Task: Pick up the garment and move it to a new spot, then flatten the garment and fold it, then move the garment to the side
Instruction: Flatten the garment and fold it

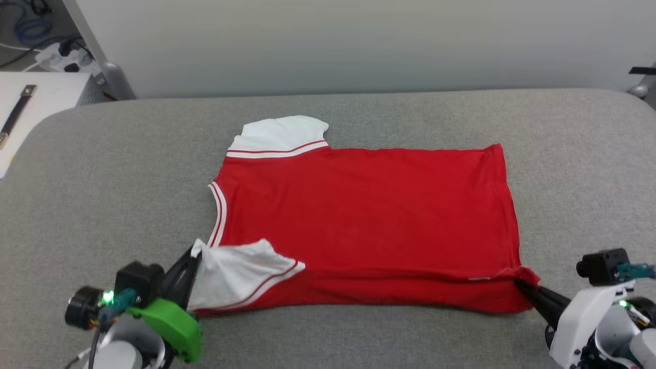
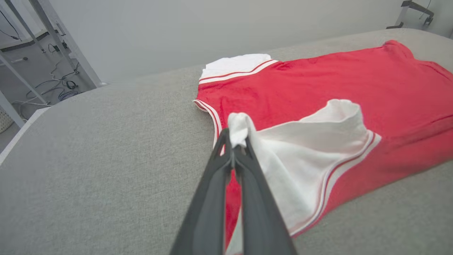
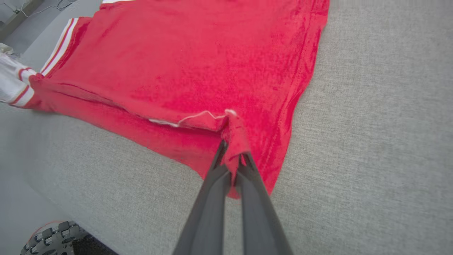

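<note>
A grey fabric surface [image 1: 128, 169] sits before a pale wall [image 1: 359, 46]. At the near left, I see the left gripper [image 1: 196, 255] with fingers pressed together on the tip of the near white sleeve [image 1: 241, 274]. At the near right, the right gripper [image 1: 520, 283] pinches the hem corner [image 1: 529, 278]. Between them the garment [image 1: 369, 215] lies spread at the centre of the surface, collar left, hem right. Its near edge is doubled into a narrow band. The far sleeve [image 1: 282, 134] lies flat.

garment [image 1: 369, 215] | red, white striped-trim sleeves | spread flat, neck left | near sleeve and hem corner pinched up
</note>
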You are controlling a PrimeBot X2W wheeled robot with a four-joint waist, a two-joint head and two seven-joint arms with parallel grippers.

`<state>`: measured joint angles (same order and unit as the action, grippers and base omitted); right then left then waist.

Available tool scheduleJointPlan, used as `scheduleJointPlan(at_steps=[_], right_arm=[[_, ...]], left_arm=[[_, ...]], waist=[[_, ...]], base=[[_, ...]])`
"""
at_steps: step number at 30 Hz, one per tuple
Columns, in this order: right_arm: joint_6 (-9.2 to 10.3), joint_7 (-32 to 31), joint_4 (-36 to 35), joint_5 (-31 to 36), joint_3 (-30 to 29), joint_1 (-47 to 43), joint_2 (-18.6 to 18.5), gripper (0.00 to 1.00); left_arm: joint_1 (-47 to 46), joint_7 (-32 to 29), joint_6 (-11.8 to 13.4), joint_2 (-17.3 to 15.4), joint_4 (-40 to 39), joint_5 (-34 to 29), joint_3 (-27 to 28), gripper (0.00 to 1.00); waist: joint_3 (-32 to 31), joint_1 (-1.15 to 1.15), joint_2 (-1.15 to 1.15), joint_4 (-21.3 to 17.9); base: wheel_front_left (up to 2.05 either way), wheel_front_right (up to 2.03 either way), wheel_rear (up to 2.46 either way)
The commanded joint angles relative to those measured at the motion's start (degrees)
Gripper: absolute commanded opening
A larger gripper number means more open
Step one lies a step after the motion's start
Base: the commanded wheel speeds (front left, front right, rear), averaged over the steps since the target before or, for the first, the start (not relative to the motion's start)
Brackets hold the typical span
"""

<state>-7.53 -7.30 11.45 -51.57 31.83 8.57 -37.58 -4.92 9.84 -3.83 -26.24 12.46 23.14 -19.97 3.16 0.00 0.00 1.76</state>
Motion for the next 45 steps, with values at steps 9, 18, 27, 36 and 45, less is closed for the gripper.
scheduleJointPlan(at_steps=[9, 18, 27, 36, 45], right_arm=[[0.04, -3.6, 1.7, 0.3, -1.4, 10.4, 2.2, 0.0], [0.04, -5.3, 9.4, 0.5, 1.9, 19.2, 5.1, 0.0], [0.04, -3.1, 15.2, -1.5, 6.1, 21.1, 6.7, 0.0], [0.04, 2.5, 15.5, -3.7, 6.0, 19.6, 5.6, 1.0], [0.04, 5.3, 11.1, -3.1, 4.3, 15.9, 3.6, 1.0]], left_arm=[[-17.9, -2.0, -2.9, -1.1, 10.3, -1.7, -3.1, 0.0], [-26.6, -1.6, -3.6, 0.0, 24.8, -0.1, -9.8, 0.0], [-30.2, 1.9, -3.6, 1.1, 34.0, 5.4, -18.2, 0.0], [-32.8, 3.5, -3.7, -0.1, 38.0, 9.7, -22.1, 1.0], [-36.4, -1.7, -3.7, -5.8, 31.7, 15.5, -27.6, 1.0]], waist=[[10.4, 0.0, 0.0, -3.1], [14.6, 0.0, 0.0, -3.4], [13.9, 0.0, 0.0, -2.8], [9.4, 0.0, 0.0, -1.2], [6.1, 0.0, 0.0, 0.5]], base=[[0.0, 0.0, 0.0], [0.0, 0.0, 0.0], [0.0, 0.0, 0.0], [0.0, 0.0, 0.0], [0.0, 0.0, 0.0]])
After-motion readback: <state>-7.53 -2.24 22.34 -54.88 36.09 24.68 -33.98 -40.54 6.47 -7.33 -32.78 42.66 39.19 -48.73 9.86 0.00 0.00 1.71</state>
